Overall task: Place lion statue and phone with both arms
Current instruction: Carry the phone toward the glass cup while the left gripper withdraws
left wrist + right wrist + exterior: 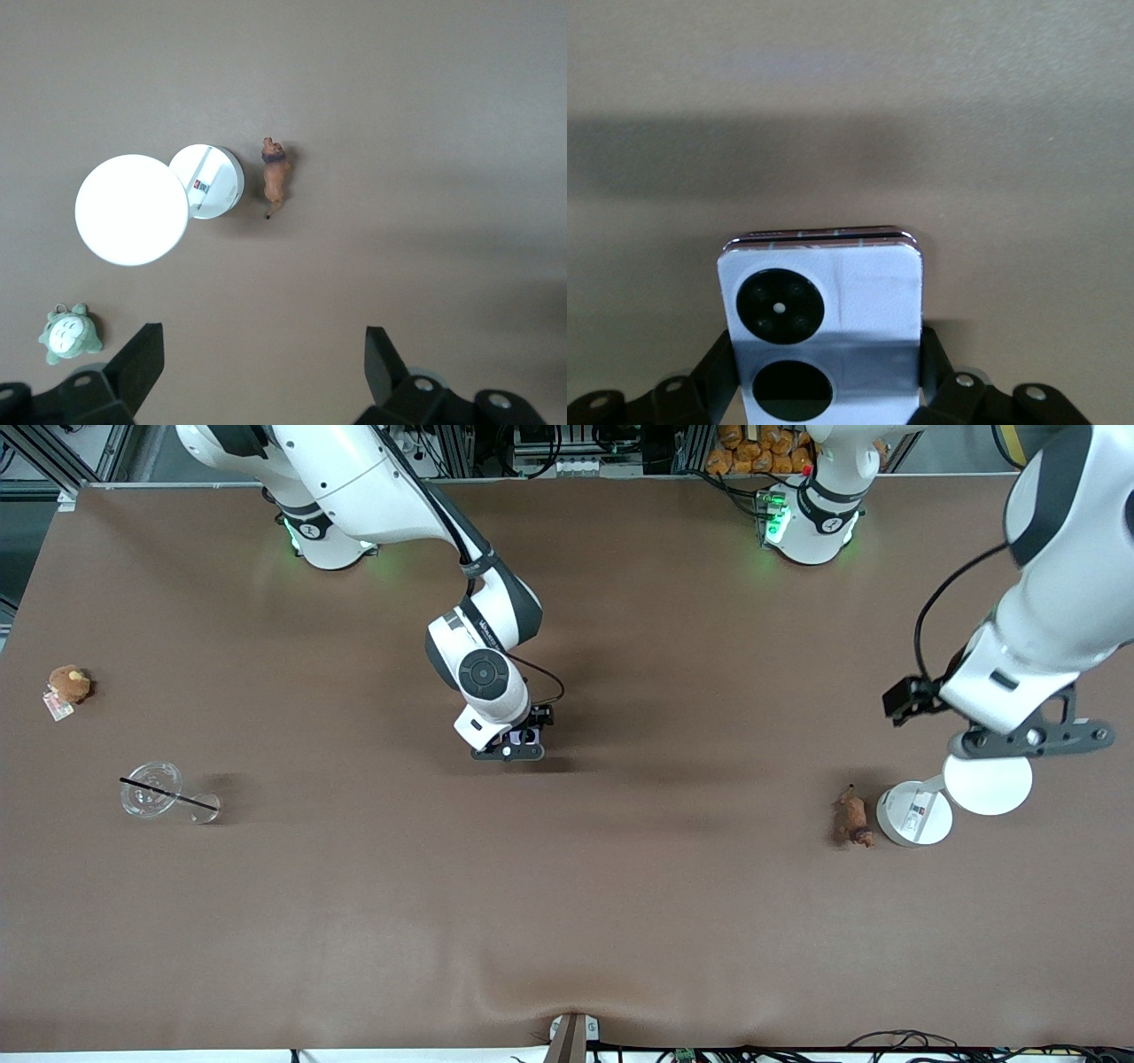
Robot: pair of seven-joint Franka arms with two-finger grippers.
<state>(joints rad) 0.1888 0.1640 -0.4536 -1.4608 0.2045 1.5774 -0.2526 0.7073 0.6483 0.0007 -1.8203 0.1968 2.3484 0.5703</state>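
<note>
The lion statue (854, 819), a tiny reddish-brown figurine with a thin tail, lies on the brown table toward the left arm's end. It also shows in the left wrist view (275, 175). My left gripper (1032, 737) hangs open and empty in the air over the white discs beside the lion; its jaws stand wide apart in the left wrist view (263, 354). My right gripper (518, 744) is low over the middle of the table, shut on the lavender phone (824, 301). The phone's two black camera circles face the wrist camera, with the fingers (935, 359) on its two side edges.
Two white round discs (914, 813) (988, 784) stand next to the lion. A grey-green and white plush (69, 334) lies near them. A brown plush with a tag (68, 685) and a tipped clear cup with a black straw (152, 788) lie toward the right arm's end.
</note>
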